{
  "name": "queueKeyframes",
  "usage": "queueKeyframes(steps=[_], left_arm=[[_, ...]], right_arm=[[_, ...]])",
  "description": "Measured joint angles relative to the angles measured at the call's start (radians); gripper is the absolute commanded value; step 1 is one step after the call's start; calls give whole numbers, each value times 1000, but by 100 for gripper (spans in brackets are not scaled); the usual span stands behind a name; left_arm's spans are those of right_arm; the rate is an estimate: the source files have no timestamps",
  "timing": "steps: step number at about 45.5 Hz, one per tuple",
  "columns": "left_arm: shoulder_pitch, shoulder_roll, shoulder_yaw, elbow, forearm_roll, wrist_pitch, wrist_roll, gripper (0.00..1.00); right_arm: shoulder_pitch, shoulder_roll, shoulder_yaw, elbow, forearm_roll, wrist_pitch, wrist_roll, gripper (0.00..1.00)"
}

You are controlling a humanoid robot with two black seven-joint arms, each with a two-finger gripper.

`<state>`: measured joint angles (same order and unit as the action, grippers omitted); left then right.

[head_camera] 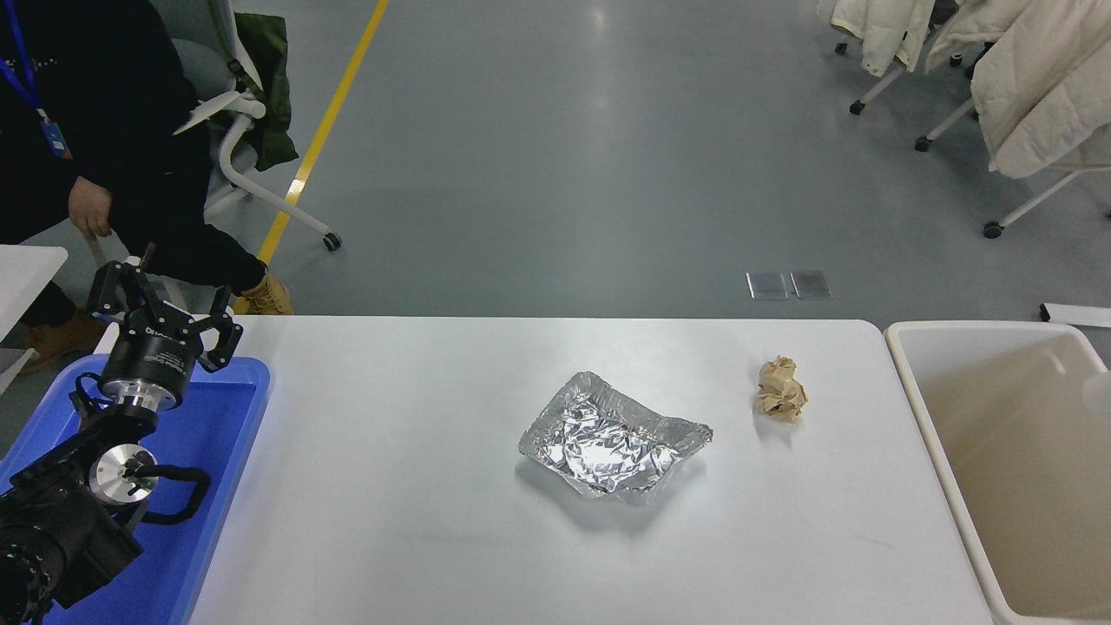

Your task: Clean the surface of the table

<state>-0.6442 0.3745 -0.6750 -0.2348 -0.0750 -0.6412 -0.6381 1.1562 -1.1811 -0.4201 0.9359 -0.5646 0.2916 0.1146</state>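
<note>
A: What is seen on the table surface (417, 521)?

B: The frame's lower middle is filled by it. A crumpled foil tray (612, 438) is lying at centre, and a wad of brown paper (780, 390) apart to its right.

A: And the grippers?

B: The left gripper (161, 305) is held over the blue tray (221, 434) at lower left, fingers spread, nothing between them. The right one is not seen.

The table surface (391, 486) is white, smooth and rectangular with rounded far corners. It carries a crumpled foil tray (612, 444) near its middle and a brown paper wad (780, 389) to the right.
</note>
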Motion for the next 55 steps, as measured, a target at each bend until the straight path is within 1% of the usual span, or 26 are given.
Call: queueKeyframes(steps=[1, 5, 10, 11, 14, 20, 24, 31, 32, 43, 55], left_arm=[[0, 0, 0, 0, 0, 0, 0, 100], [0, 0, 0, 0, 0, 0, 0, 100], [0, 0, 0, 0, 0, 0, 0, 100], [0, 0, 0, 0, 0, 0, 0, 100], [0, 0, 0, 0, 0, 0, 0, 100], [0, 0, 0, 0, 0, 1, 0, 100], [0, 0, 0, -1, 0, 1, 0, 100], [0, 0, 0, 0, 0, 1, 0, 100], [0, 0, 0, 0, 0, 1, 0, 100], [0, 0, 0, 0, 0, 1, 0, 100], [0, 0, 0, 0, 0, 1, 0, 100]], right_arm=[[-42, 37, 1, -31, 51, -44, 0, 0], [-98, 89, 6, -71, 123, -108, 0, 0], [-195, 183, 11, -131, 250, -223, 1, 0], [-222, 216, 10, -148, 295, -264, 0, 0], [-243, 249, 15, -169, 331, -303, 1, 0], [-340, 365, 38, -246, 431, -414, 2, 0], [-388, 439, 73, -307, 468, -465, 2, 0], [-465, 567, 151, -456, 505, -519, 1, 0], [-482, 602, 169, -503, 512, -529, 1, 0], [-532, 749, 217, -683, 529, -553, 1, 0], [-551, 827, 235, -769, 537, -564, 0, 0]])
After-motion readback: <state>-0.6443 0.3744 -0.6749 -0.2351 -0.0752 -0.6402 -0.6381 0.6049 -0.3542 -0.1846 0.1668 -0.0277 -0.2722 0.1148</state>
